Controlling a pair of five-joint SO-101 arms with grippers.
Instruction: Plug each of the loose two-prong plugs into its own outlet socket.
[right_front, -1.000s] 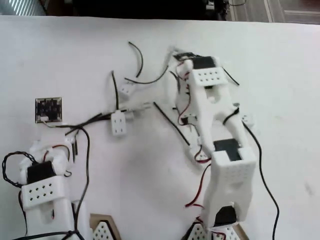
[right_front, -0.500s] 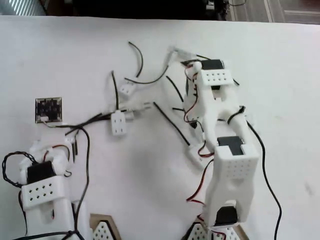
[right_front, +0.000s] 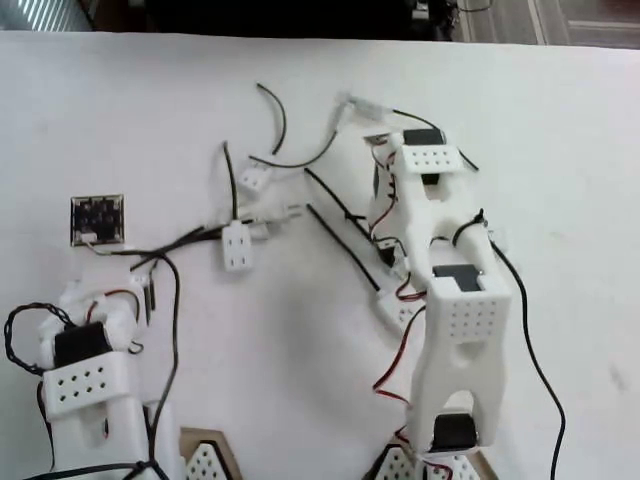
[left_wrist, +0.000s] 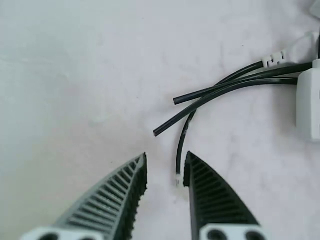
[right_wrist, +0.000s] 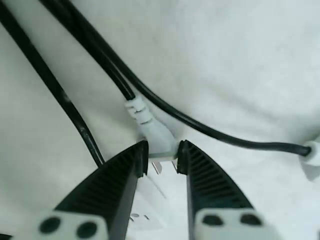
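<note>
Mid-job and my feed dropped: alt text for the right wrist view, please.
The right gripper has its dark ribbed jaws closed on a white plug, prong end against a white block, likely a socket. Black cords cross the white table behind.

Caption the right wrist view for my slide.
Right hand gripping a white plug by its body, its black cord trailing off across the white table.

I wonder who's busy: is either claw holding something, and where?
Right gripper pinches a white plug by its body; left gripper holds nothing.
</note>
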